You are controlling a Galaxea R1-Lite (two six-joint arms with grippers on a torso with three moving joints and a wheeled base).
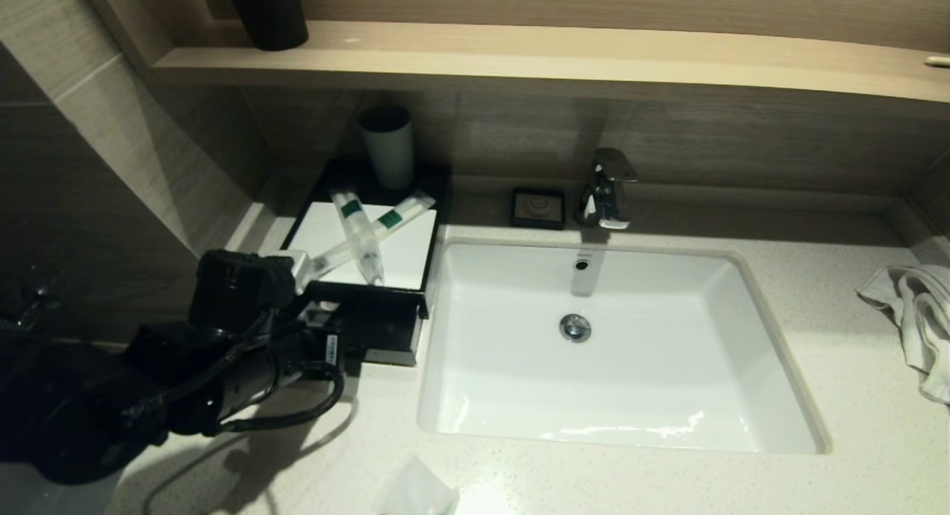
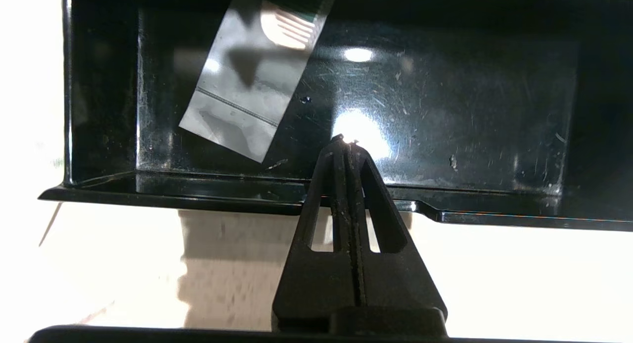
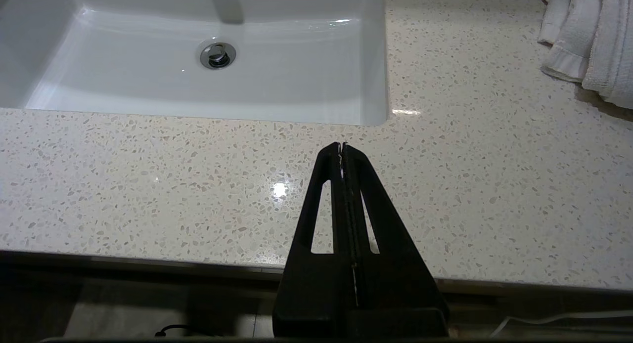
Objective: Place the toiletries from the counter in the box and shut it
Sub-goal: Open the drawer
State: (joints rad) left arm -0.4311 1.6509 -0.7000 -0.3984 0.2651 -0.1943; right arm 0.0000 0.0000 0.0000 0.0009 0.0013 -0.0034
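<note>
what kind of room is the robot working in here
Most likely a hotel-style bathroom. An inset white sink with a chrome tap sits in a speckled stone counter, a white towel lies at its right, and wrapped toiletries rest on a black box beside a cup.

No text, brand or number can be read. The green labels on the two slim tubes [image 1: 361, 237] lying on the box [image 1: 386, 329] and the striped print on the packet [image 2: 247, 76] are illegible.
</note>
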